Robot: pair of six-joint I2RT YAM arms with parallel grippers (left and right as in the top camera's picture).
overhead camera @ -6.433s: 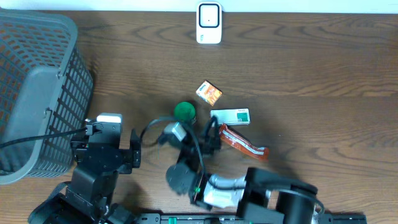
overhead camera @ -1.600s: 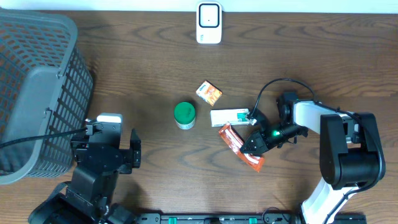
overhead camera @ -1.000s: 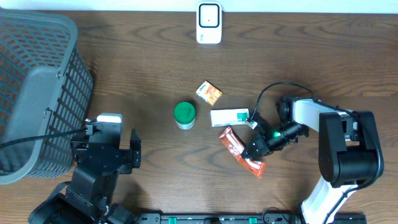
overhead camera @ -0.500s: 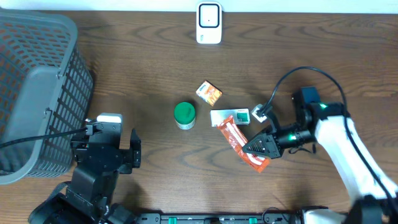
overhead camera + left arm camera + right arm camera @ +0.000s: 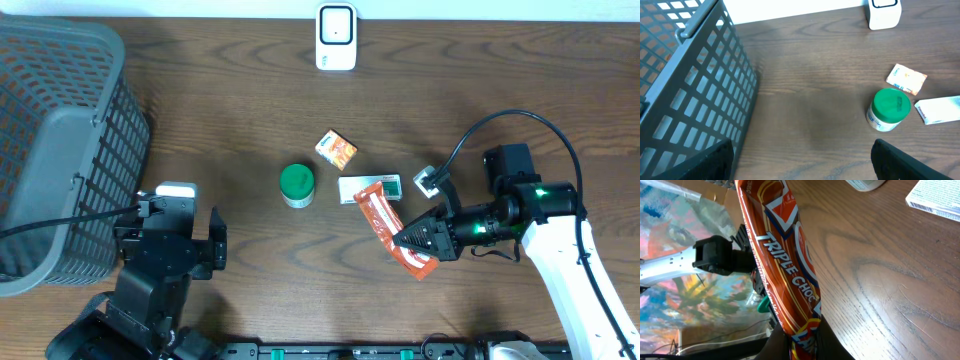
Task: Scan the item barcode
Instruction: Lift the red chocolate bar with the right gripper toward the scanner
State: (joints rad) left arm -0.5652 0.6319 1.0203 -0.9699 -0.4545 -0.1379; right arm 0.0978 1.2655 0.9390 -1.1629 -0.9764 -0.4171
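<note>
**Right claw grips snack wrapper.** The right claw (image 5: pixel 403 240) is pinched shut on the lower end of an orange-red snack wrapper (image 5: pixel 381 212) lettered "TRIPLE CHOC", right of centre in the overhead view. The wrapper slants from lower right to upper left. Its upper end overlaps a flat white-and-green carton (image 5: pixel 348 188) lying on the dark wooden tabletop (image 5: pixel 500 100); whether the 2 touch cannot be told.

In the right wrist view the wrapper (image 5: pixel 785 275) runs from the bottom edge up to the top of the frame, its printed face toward the camera.

A white boxy scanner (image 5: pixel 336 37) stands at the top centre of the overhead frame, well apart from the wrapper. Just left of the carton sits a round jar with a green lid (image 5: pixel 296 183). Above the carton lies a small orange-and-white box (image 5: pixel 336 148). A grey plastic mesh basket (image 5: pixel 60 130) fills the upper left.

The left claw (image 5: pixel 802 150) hangs wide and holds nothing at the lower left of the overhead frame, near the basket. Its 2 fingers (image 5: pixel 905 162) show at the bottom corners of the left wrist view.
</note>
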